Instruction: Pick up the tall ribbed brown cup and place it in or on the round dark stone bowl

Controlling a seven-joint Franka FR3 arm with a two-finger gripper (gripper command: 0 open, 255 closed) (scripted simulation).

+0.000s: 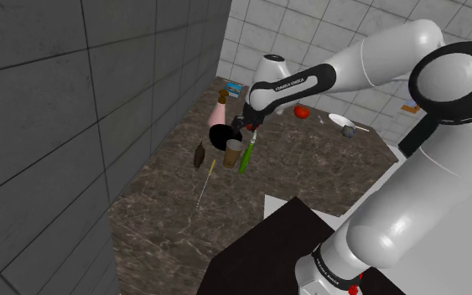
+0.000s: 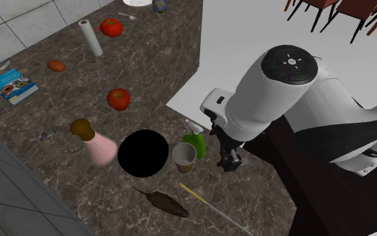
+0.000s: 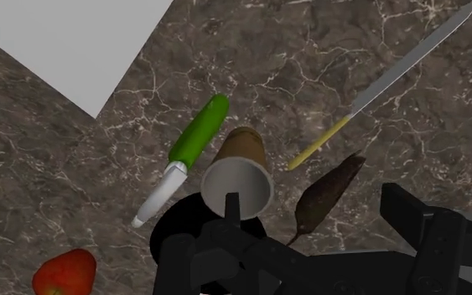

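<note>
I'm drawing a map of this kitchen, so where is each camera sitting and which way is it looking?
Shoulder view: beside and behind the stand, facing down over the counter; shows the stand and white arm.
Second exterior view: high above, facing steeply down; the arm reaches in from that view's right, with the end effector.
Wrist view: on the hand, facing down at the brown cup; two black fingers show.
Shared: all three see the cup beside the black bowl.

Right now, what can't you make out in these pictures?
Bowl: second exterior view, a flat black disc, depth unreadable.
Bowl, wrist view: partly behind the black end effector.
Red fruit: cut by wrist view's edge.
Booklet: print too small.
Small grey thing: too small to name.
</note>
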